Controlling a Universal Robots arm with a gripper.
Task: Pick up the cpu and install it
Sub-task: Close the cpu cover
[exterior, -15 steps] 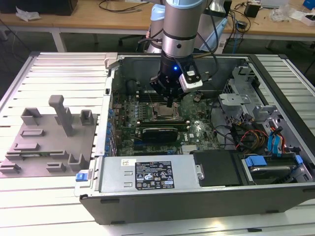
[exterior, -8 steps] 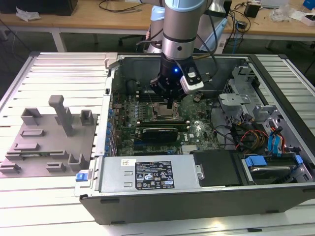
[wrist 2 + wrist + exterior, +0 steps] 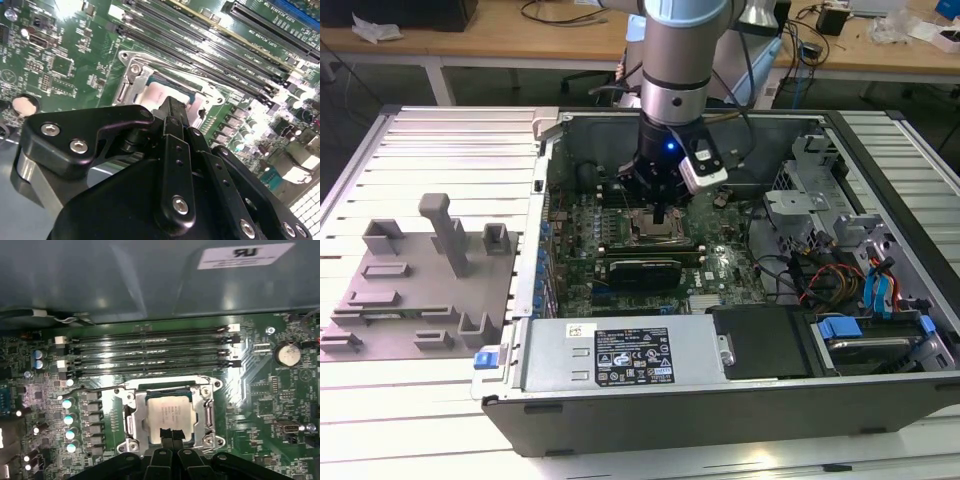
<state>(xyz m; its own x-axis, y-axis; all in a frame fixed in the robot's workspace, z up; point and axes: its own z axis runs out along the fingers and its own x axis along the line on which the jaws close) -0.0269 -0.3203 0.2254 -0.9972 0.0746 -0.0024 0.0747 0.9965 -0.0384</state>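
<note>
Lying flat in the socket (image 3: 207, 414), the cpu (image 3: 167, 409) gleams silver-grey (pale rim).

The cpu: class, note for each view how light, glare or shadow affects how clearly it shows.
First wrist view: the cpu evenly lit, pale grey, the gripper covering one edge, memory slots glaring white. Second wrist view: glare washes the cpu nearly white. Exterior view: the socket lies dim beneath the arm.

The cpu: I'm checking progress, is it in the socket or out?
In. The cpu lies flat inside the socket frame, with the gripper just over one edge.
</note>
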